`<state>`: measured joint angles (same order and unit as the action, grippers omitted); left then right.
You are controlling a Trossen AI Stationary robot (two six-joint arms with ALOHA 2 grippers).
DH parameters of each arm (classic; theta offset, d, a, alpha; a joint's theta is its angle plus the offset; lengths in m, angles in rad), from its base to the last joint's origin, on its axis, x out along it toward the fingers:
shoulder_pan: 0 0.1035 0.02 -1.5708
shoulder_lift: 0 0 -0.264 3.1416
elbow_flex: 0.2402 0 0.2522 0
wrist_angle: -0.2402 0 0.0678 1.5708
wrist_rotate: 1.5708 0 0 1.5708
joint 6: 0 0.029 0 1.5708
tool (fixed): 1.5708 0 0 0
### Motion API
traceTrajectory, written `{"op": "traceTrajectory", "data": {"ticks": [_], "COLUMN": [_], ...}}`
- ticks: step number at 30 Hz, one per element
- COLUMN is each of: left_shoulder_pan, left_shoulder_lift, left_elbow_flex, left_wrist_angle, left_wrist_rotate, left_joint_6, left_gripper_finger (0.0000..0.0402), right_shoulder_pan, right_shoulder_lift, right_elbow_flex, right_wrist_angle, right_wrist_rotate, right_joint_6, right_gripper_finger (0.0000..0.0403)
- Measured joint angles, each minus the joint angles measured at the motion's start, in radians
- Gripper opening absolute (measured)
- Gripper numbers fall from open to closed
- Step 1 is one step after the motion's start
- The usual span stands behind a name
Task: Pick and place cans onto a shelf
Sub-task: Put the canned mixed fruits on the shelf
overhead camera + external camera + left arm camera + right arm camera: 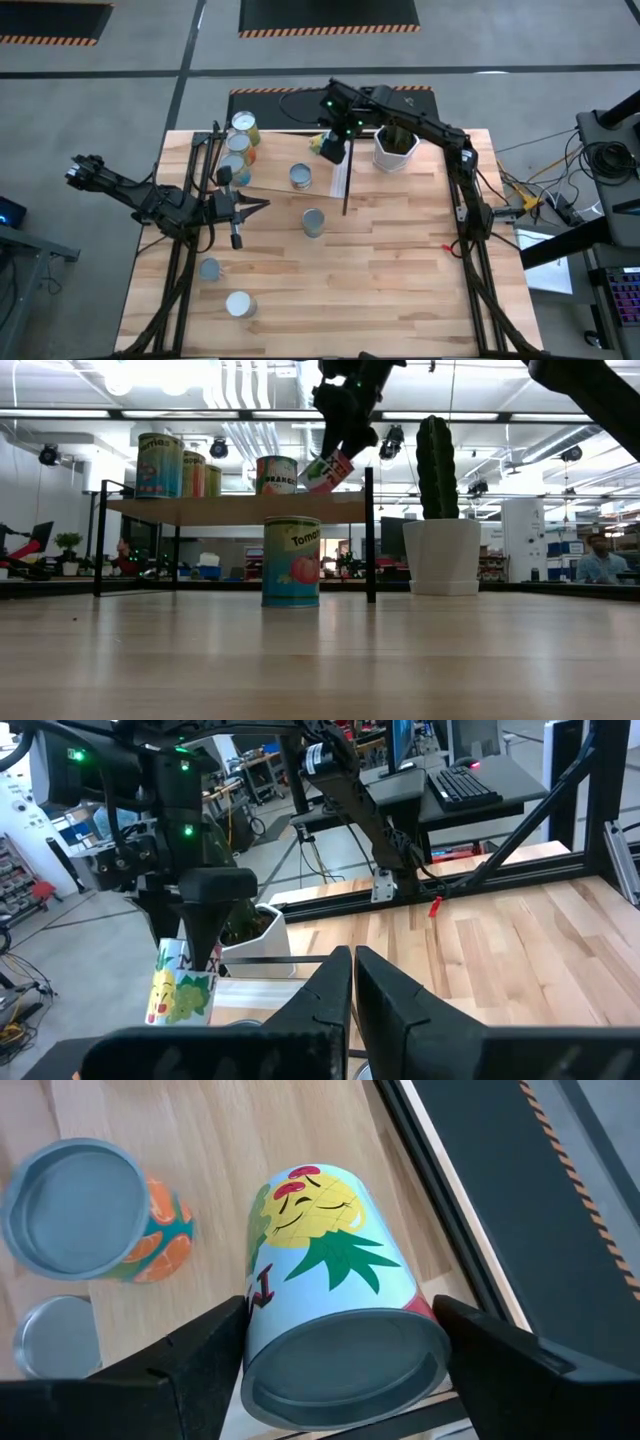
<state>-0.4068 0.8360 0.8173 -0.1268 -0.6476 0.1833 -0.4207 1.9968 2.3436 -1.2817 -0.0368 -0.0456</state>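
Observation:
My right gripper (331, 150) is shut on a can with a pineapple label (330, 1280) and holds it over the right end of the shelf (270, 180). The shelf is a pale wood panel raised on black legs (230, 508). Several cans stand on it (243, 124) (300, 177) (160, 465); an orange-labelled one (90, 1220) is beside the held can. A tomato-labelled can (291, 560) stands on the table in front of the shelf. My left gripper (258, 206) is shut and empty, at the table's left, pointing right. My right gripper pinches the pineapple can by its side walls (262, 1330), near the end that faces the wrist, between its two fingers (200, 1365). The fingers come slanting down from above. The can (328, 470) is tilted, just over the shelf's right end.
A white pot with a tall cactus (396, 148) stands right of the shelf, close to my right arm. Two more cans (208, 268) (240, 304) stand near the table's left front, one (313, 222) mid-table. The shelf's black right leg (370, 535) stands below the held can.

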Motion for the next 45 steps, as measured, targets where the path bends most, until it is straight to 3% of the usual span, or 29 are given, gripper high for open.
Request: {"op": "traceTrajectory", "data": {"ticks": [5, 18, 27, 34, 39, 45], "left_shoulder_pan": [0.000, 0.000, 0.000, 0.002, 0.003, 0.011], "left_shoulder_lift": [0.000, 0.000, 0.002, 0.027, 0.063, 0.119], "left_elbow_flex": [0.000, 0.000, 0.000, 0.000, 0.000, 0.000], "left_wrist_angle": [0.000, 0.000, 0.000, 0.033, 0.084, 0.129], "left_wrist_rotate": [0.000, 0.000, 0.000, 0.000, 0.000, 0.000], "left_joint_6": [0.000, 0.000, -0.001, -0.008, -0.001, -0.001], "left_gripper_finger": [0.0000, 0.0000, 0.0000, 0.0000, 0.0000, 0.0000], "right_shoulder_pan": [0.004, 0.004, 0.018, 0.150, 0.311, 0.476], "right_shoulder_lift": [0.000, 0.003, -0.063, -0.164, -0.255, -0.422], "right_elbow_flex": [0.000, -0.001, 0.006, -0.015, -0.150, -0.506], "right_wrist_angle": [0.000, 0.000, -0.001, 0.037, 0.149, 0.406], "right_wrist_rotate": [-0.001, 0.001, 0.003, 0.069, 0.174, 0.226], "right_joint_6": [0.011, 0.019, 0.045, 0.005, -0.044, -0.073], "right_gripper_finger": [0.0293, 0.0349, 0.0336, 0.0309, 0.0261, 0.0195]}}
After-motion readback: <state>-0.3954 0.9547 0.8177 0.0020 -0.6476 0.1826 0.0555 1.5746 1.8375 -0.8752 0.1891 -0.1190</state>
